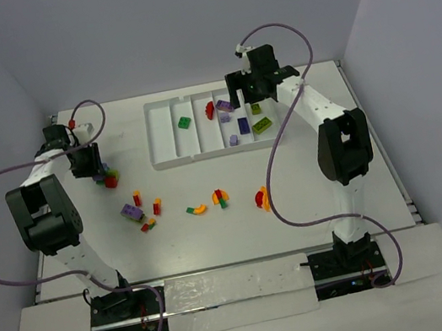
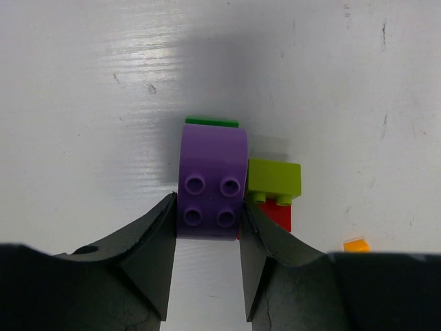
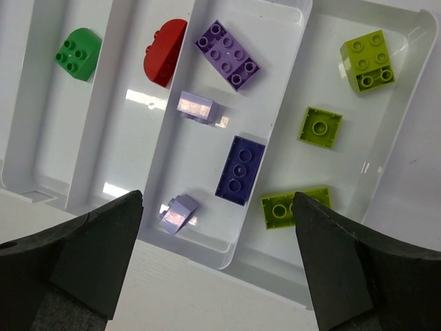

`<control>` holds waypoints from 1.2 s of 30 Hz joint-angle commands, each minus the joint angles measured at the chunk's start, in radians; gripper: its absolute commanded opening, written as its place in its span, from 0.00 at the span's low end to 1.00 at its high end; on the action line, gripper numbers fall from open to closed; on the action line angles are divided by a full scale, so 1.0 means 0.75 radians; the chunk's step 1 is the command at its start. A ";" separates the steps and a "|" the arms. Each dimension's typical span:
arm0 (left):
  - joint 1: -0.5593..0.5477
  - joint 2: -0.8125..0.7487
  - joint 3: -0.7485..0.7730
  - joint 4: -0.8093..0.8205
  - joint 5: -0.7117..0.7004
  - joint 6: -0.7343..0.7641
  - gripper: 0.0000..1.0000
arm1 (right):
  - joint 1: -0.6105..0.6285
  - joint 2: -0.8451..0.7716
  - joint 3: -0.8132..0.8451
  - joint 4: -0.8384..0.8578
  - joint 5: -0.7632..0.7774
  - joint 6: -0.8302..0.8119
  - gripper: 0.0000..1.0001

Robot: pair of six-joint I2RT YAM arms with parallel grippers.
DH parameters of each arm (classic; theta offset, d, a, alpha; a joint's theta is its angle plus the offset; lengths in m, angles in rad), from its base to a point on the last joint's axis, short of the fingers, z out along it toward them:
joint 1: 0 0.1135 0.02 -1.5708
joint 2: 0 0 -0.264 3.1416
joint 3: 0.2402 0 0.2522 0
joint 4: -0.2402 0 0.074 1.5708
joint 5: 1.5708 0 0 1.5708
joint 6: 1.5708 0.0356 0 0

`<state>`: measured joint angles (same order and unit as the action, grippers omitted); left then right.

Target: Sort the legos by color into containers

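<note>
In the left wrist view my left gripper [image 2: 209, 205] is down on the table, its two fingers pressed against both sides of a curved purple lego [image 2: 212, 181]. A green piece [image 2: 211, 122] lies behind it. A lime brick [image 2: 274, 178] stacked on a red one [image 2: 278, 215] touches its right side. My right gripper [image 3: 218, 200] hangs open over the right part of the white tray [image 3: 117, 89]. Its containers hold a green lego [image 3: 77, 53], a red one [image 3: 165, 43], several purple ones [image 3: 227, 45] and lime ones [image 3: 367, 61].
Loose legos lie across the middle of the table: a purple one [image 1: 133, 213], red and orange ones [image 1: 157, 205], and small clusters [image 1: 197, 209], [image 1: 221, 197], [image 1: 262, 199]. An orange piece [image 2: 356, 245] sits right of my left gripper. The tray [image 1: 170, 159] stands at the back centre.
</note>
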<state>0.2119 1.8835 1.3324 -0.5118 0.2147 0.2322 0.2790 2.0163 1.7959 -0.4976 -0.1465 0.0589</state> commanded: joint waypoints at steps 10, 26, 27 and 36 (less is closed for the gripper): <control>-0.033 -0.312 0.051 0.115 0.269 -0.127 0.00 | 0.018 -0.164 -0.112 0.047 -0.303 -0.026 0.94; -0.475 -0.578 -0.319 0.906 1.196 -0.897 0.00 | 0.087 -0.335 -0.298 0.290 -1.240 0.207 0.92; -0.502 -0.581 -0.348 1.005 1.214 -1.012 0.00 | 0.104 -0.344 -0.319 0.308 -1.277 0.228 0.91; -0.615 -0.572 -0.496 1.439 1.258 -1.367 0.00 | 0.216 -0.345 -0.361 0.253 -1.353 0.170 0.87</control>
<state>-0.2300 1.4887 0.9883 0.3260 1.1010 -0.6312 0.4221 1.7916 1.5148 -0.3056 -1.0860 0.2150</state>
